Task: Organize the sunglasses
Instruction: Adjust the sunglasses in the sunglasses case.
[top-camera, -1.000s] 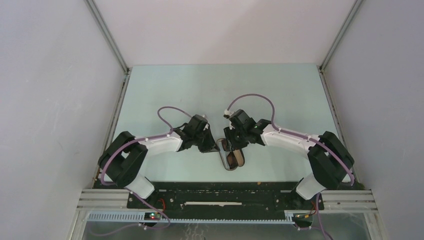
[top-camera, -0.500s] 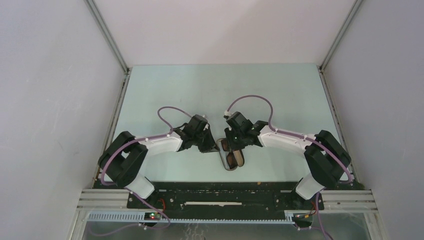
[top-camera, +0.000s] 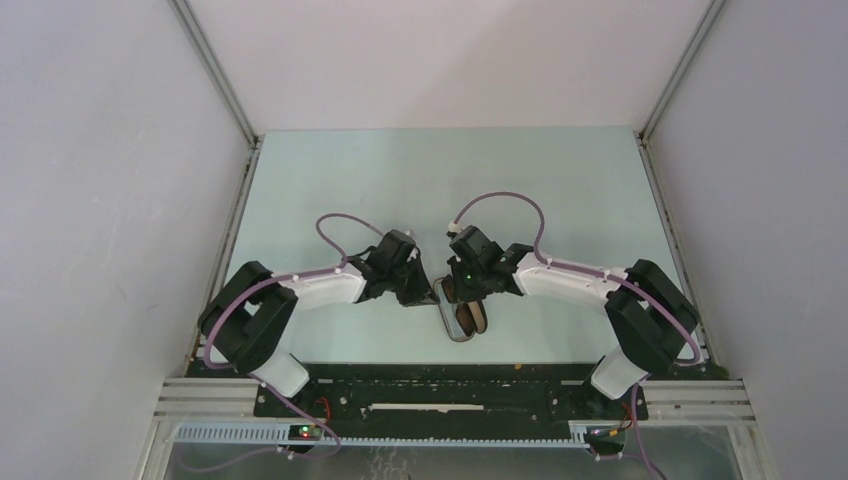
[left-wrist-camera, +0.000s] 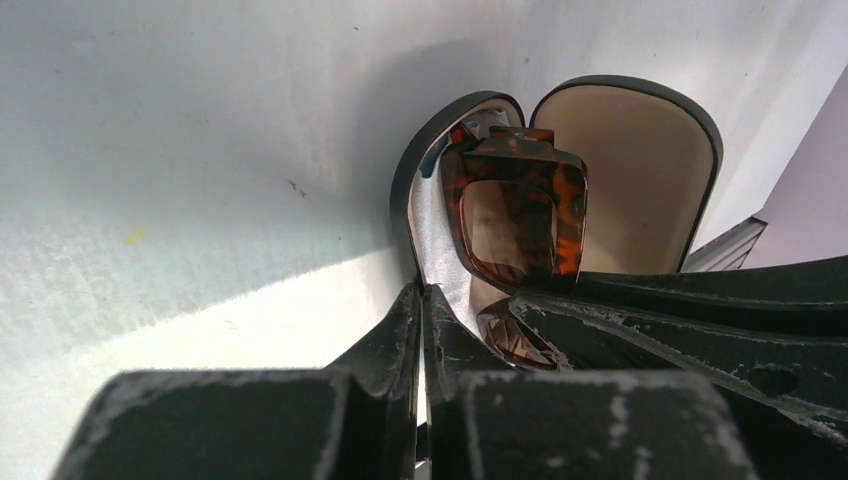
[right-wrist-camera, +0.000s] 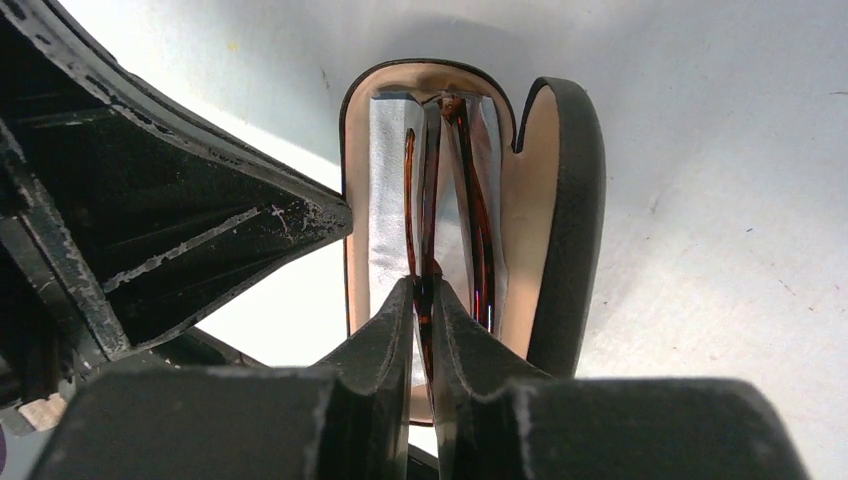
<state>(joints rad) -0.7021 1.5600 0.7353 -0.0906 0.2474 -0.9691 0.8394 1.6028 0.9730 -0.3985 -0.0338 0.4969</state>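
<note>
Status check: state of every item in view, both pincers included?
case: open, tan lining showing.
sunglasses: folded, standing on edge inside the case.
left pincer: shut on the case's rim.
right pincer: shut on the sunglasses.

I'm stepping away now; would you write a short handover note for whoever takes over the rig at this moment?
Left gripper: closed, apparently pinching the near rim of the open case to steady it.
Right gripper: shut on the sunglasses, which are folded and standing on edge inside the case's base.
Done: case open, sunglasses mostly in.
Left: seat them flat, release, close the lid.
</note>
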